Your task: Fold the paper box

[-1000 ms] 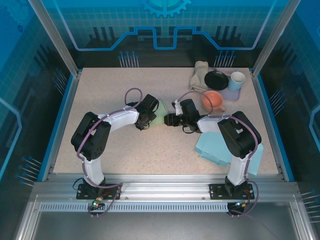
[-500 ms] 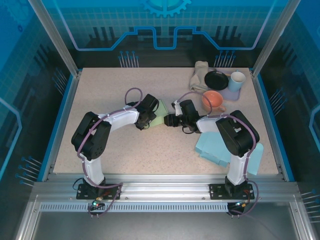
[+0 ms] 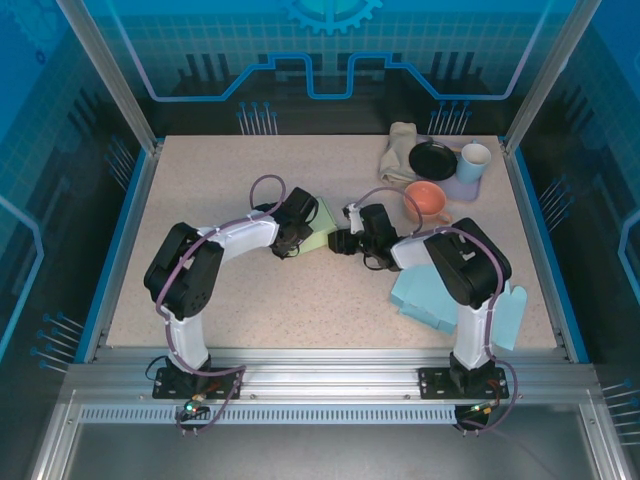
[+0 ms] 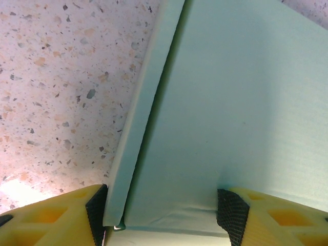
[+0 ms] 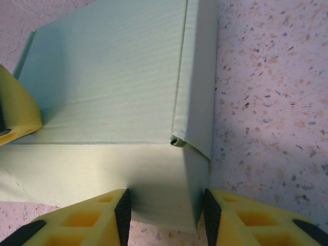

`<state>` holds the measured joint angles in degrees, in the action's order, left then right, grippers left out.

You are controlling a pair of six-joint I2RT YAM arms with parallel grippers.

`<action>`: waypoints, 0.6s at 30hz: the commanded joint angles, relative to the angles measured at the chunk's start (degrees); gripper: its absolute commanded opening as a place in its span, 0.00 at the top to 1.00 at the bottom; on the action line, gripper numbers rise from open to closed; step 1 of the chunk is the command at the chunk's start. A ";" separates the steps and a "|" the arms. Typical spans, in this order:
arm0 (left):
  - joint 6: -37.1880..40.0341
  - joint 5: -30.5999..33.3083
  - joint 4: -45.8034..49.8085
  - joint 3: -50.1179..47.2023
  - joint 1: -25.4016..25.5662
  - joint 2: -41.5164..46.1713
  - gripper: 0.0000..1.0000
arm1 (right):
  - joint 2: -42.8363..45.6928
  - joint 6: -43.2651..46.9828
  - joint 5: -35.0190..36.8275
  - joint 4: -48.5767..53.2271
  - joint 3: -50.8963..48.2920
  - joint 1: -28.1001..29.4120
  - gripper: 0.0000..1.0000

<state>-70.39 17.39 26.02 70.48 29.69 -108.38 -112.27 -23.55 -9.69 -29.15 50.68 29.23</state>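
Observation:
A pale green paper box lies mid-table between both arms. In the left wrist view the box has a folded side flap on its left, and my left gripper grips its near edge with both black pads against it. In the right wrist view the box shows a raised side wall, and my right gripper straddles the box's near corner. A yellow fingertip of the left gripper touches the box's far edge there. From above, the left gripper and right gripper face each other across the box.
Flat light-blue paper sheets lie by the right arm's base. At the back right stand an orange bowl, a black dish, a pale cup and a beige cloth. Blue walls ring the table.
The right arm's elbow has drifted slightly left and toward the box. Both grippers stay at the box, which has barely moved.

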 commanded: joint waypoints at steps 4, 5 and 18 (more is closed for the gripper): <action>1.09 -0.10 7.35 -3.03 -1.44 -6.87 0.38 | -2.69 2.47 5.23 -2.69 -3.46 0.08 0.55; 1.12 -0.16 7.38 -2.98 -1.48 -6.92 0.38 | -2.37 2.48 6.12 -2.25 -3.47 0.31 0.55; 0.90 0.14 7.64 -3.06 -2.02 -7.20 0.38 | 3.55 0.15 6.29 3.53 -3.05 0.99 0.50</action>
<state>-70.37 17.34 25.98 70.85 29.45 -108.71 -110.87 -22.44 -4.91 -30.52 48.60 30.22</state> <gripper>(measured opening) 0.622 0.499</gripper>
